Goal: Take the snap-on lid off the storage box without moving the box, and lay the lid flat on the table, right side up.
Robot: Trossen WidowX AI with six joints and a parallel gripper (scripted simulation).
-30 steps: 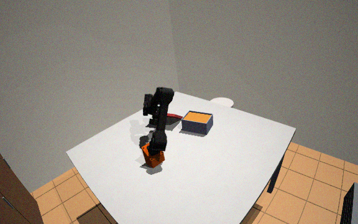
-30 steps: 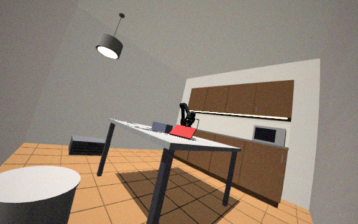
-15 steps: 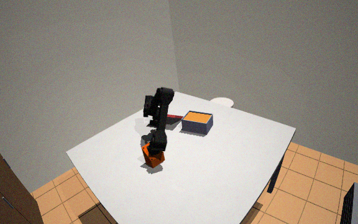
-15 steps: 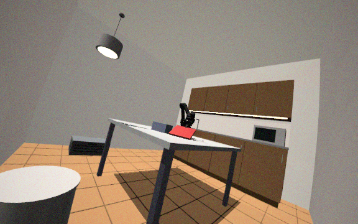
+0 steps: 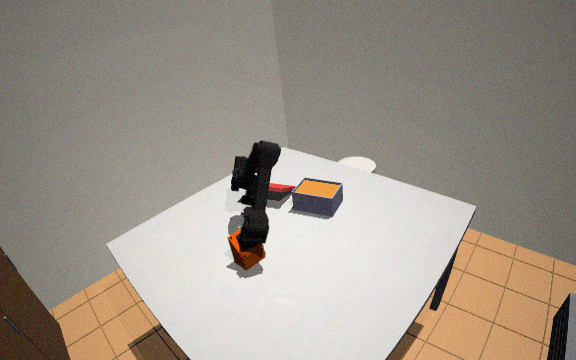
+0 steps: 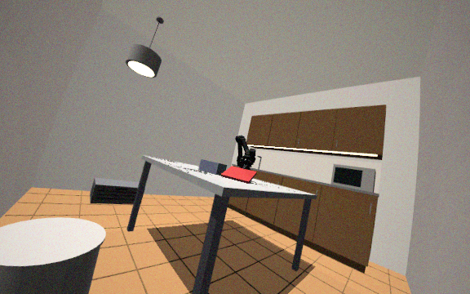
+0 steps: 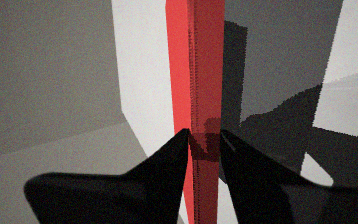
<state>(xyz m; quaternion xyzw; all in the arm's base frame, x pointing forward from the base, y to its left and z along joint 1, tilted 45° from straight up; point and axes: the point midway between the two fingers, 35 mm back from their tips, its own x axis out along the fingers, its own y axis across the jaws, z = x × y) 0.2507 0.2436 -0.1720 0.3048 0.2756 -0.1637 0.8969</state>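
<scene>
Two fingers | pincer (image 7: 204,136) pinching red lid (image 7: 200,65) edge | lid beside open box (image 5: 317,196)

The lid (image 5: 281,188) is red, a brighter red on its broad face and a darker red along its edge. The box (image 5: 316,202) beside it has slate-blue walls and an orange inside. The bench (image 5: 358,260) is plain white with dark legs. The arm (image 5: 260,180) and the end effector (image 7: 204,142) are black, on an orange base (image 5: 246,257). Beneath the bench the floor (image 5: 498,300) is orange tile with dark grout lines
</scene>
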